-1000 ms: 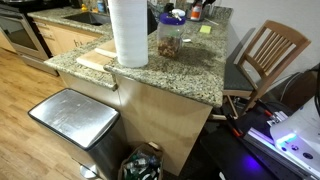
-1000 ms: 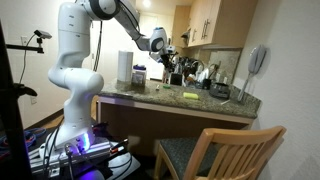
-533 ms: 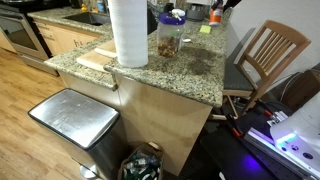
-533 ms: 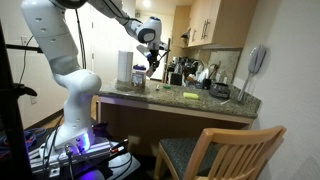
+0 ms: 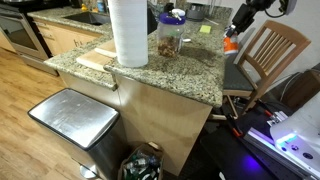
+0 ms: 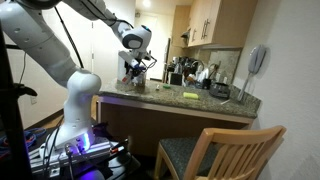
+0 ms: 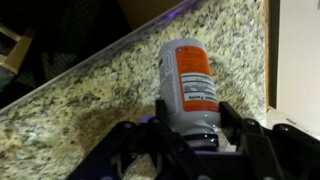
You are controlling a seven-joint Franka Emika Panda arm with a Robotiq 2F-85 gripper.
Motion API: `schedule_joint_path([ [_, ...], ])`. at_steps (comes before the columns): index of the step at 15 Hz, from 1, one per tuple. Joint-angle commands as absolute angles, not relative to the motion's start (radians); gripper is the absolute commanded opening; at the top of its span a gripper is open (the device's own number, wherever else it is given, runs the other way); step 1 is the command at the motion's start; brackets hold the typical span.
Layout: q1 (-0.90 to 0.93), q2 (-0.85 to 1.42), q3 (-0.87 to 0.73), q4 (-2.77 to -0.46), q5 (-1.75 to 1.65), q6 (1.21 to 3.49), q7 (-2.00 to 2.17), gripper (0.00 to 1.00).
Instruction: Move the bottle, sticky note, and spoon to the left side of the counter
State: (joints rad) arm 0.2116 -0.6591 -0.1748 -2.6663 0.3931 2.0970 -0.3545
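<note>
In an exterior view my gripper [image 5: 238,30] hangs beside the counter's [image 5: 190,72] edge, clamped on the orange bottle [image 5: 230,42]. The sticky note [image 5: 205,30] lies on the granite beyond the jar [image 5: 170,35]. In an exterior view I hover above one counter end, well apart from the note [image 6: 190,96]. In the wrist view, the bottle [image 7: 188,80] sits gripped between my fingers [image 7: 130,140], with speckled granite underneath.

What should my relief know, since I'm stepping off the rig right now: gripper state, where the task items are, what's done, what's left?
Gripper: shut on the bottle, held by the counter edge, well apart from the note; not released.
Sticky note: lying on the counter, not in place yet.
Spoon: it seems to lie on the counter beside the jar.
Done: bottle in hand.
Left: set the bottle down, then move the sticky note and spoon.
</note>
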Motion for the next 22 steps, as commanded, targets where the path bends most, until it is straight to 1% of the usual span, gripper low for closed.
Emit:
schedule_joint_path([
  [1,0.279,-0.712,-0.119,-2.803,0.454,2.211,-0.504,0.3],
  [2,0.31,-0.724,-0.096,-2.827,0.476,2.266,-0.523,0.3],
  [6,0.454,-0.683,-0.065,-2.791,0.572,2.479,-0.578,0.3],
  [9,0.574,-0.612,-0.081,-2.787,0.616,2.711,-0.68,0.3],
  [10,0.596,-0.579,-0.068,-2.788,0.683,2.79,-0.762,0.3],
  [14,0.797,-0.496,-0.145,-2.789,0.897,3.066,-1.048,0.3],
  [16,0.906,-0.489,-0.206,-2.788,0.99,3.135,-1.151,0.3],
  [19,1.02,-0.489,-0.282,-2.788,1.067,3.147,-1.221,0.3],
  [22,1.064,-0.468,-0.326,-2.788,1.108,3.121,-1.242,0.3],
])
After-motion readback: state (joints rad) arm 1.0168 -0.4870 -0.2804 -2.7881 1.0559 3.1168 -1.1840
